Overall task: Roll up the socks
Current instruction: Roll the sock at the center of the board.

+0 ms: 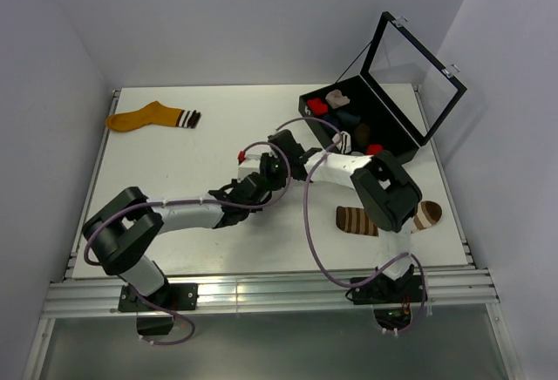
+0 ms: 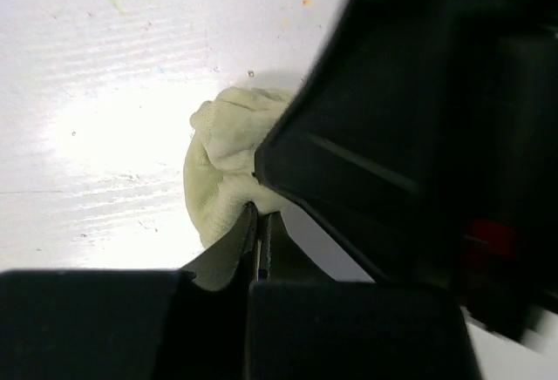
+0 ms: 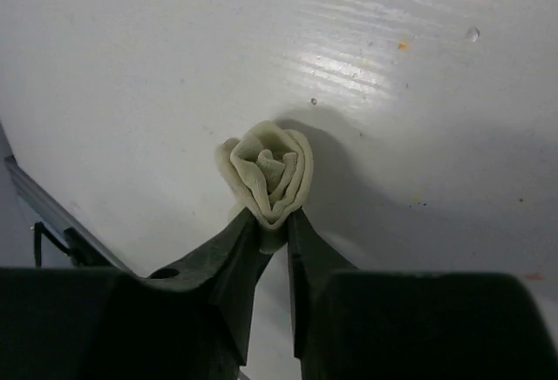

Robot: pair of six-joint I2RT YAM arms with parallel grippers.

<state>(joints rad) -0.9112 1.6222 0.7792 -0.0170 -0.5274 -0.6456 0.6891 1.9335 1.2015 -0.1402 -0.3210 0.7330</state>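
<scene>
- At the far left of the bench [image 1: 174,171] an orange sock [image 1: 148,118] with a striped cuff lies flat, well apart from both arms.
- Near the middle, the left tool [image 2: 259,223] is closed and pinches the lower edge of the cream sock [image 2: 222,171].
- The cream sock is wound into a tight roll and rests on the bench between the two tools.
- From the other side, the right tool [image 3: 273,223] has its jaws a little apart, with the lower end of the roll between them. I cannot tell if they press it.
- Further right, a brown sock [image 1: 353,220] with pale stripes lies flat, partly hidden under the right arm.
- At the far right corner stands a black case [image 1: 403,125] with its lid raised. It holds small red, pale and dark bundles.
</scene>
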